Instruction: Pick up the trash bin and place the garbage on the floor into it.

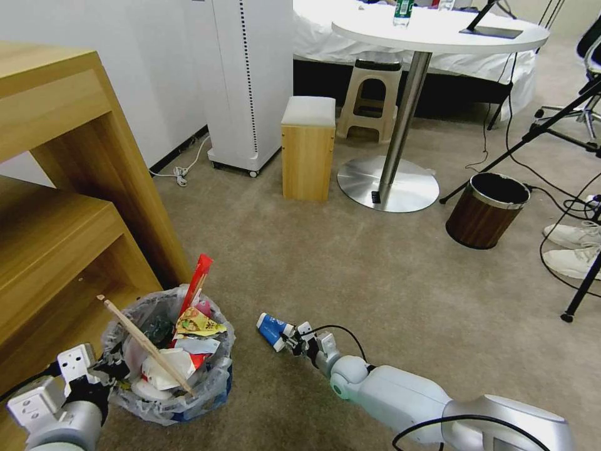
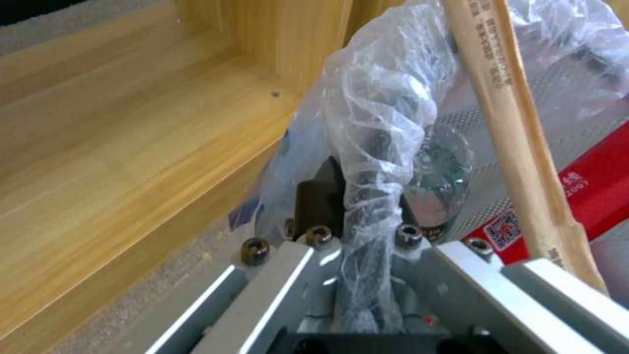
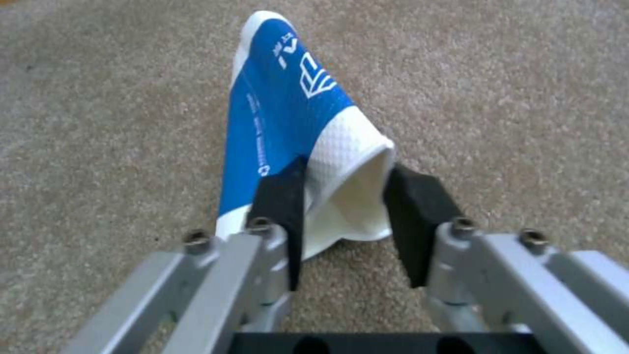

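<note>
The trash bin, lined with a crinkly white bag, stands on the beige carpet floor beside the wooden shelf. It holds garbage: a wooden stick, a red wrapper and a yellow wrapper. My left gripper is shut on the bin's bag-covered rim, which runs between its fingers. To the right of the bin, a crushed blue-white cup lies on the carpet. My right gripper is low over the floor, its black pads pressed on both sides of the cup's mouth.
A wooden shelf unit rises right beside the bin on the left. Farther off stand a brown wood-grain bin, a round table's steel base, a wooden box stool, tripod legs with cables and white shoes.
</note>
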Available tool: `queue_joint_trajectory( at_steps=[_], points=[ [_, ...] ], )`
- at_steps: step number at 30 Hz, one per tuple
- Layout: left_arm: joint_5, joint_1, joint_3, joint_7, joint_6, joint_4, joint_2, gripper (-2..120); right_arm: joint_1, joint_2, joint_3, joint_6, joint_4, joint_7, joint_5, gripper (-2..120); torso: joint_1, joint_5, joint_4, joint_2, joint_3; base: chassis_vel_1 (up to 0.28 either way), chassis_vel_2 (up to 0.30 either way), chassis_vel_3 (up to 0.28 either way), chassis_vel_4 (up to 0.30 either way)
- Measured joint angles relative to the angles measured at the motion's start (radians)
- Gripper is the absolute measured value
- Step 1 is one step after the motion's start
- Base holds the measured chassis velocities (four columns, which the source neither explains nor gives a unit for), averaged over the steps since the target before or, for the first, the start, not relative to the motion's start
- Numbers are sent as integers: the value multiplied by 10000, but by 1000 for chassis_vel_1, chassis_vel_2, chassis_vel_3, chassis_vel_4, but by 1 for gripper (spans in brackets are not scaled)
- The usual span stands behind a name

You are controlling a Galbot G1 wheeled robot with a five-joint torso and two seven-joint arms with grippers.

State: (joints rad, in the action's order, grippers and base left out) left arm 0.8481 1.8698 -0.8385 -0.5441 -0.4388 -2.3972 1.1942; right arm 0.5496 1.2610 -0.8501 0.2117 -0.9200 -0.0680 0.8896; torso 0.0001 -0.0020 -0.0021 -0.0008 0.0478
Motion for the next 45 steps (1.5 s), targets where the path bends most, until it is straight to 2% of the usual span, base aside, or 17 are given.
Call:
queue_joint_trajectory(
  at_steps=[6,11,13,17,19,20,21,25,26,28,30,35,36,38,40,43,45],
  points=[
    [-5,-93,35,30,35,101,-17,1,83,-275,126,162,-233,66,-188,0,0,1,0,0,0,0,0,0,0],
    [6,-187,61,30,35,242,-42,1,128,-627,252,277,-636,67,-167,0,0,1,1,0,0,0,0,0,0],
    [14,-323,107,30,35,396,-49,1,206,-1183,470,634,-1108,182,-166,0,0,0,0,0,1,0,0,0,0],
    [23,-422,139,22,34,528,-83,1,289,-1724,761,1160,-1531,542,-162,0,0,0,-1,0,0,0,0,0,0],
    [48,-493,153,-8,23,596,-126,1,365,-2086,1069,1559,-1880,1085,-112,0,0,1,-2,0,1,0,0,0,0],
    [60,-514,159,-21,10,634,-176,1,427,-2405,1310,2015,-2239,1747,45,0,0,0,-2,0,0,0,0,0,0],
    [60,-514,159,-21,10,634,-176,1,427,-2405,1310,2015,-2239,1747,45,0,0,0,-2,0,0,0,0,0,0],
    [94,-506,149,-35,-9,702,-309,1,545,-3150,1825,2573,-3567,2848,439,0,0,1,0,0,0,0,0,0,0],
    [100,-491,137,-40,-10,718,-347,1,559,-3337,1951,2681,-3938,3085,513,0,0,-2,-1,0,0,0,0,0,0],
    [119,-419,119,-52,-18,768,-467,1,507,-4060,2228,2955,-5502,3905,950,0,0,1,-1,0,1,0,0,0,0],
    [119,-409,120,-53,-19,776,-472,1,423,-4255,2230,2968,-5964,4135,1115,0,0,1,0,0,0,0,0,0,0],
    [62,-388,198,-54,-51,759,-415,1,-390,-4841,1722,2885,-7823,4782,1848,0,0,-1,-1,-1,0,0,0,0,0],
    [62,-388,198,-54,-51,759,-415,1,-390,-4841,1722,2885,-7823,4782,1848,0,0,-1,-1,-1,0,0,0,0,0],
    [-7,-386,229,-55,-70,722,-373,1,-1151,-4887,1159,2819,-8463,4879,2207,0,0,-1,-1,0,0,0,0,0,0],
    [-52,-373,250,-54,-74,690,-330,1,-1573,-4830,852,2781,-8659,4877,2385,0,0,-2,-1,0,0,0,0,0,0],
    [-164,-309,300,-42,-96,532,-168,1,-3025,-4314,-270,2727,-8753,4764,2823,0,0,-4,3,0,0,0,0,0,0],
    [-182,-295,301,-42,-103,490,-138,1,-3296,-4179,-565,2697,-8673,4730,2939,0,0,-3,3,0,0,0,0,0,0]
  ],
)
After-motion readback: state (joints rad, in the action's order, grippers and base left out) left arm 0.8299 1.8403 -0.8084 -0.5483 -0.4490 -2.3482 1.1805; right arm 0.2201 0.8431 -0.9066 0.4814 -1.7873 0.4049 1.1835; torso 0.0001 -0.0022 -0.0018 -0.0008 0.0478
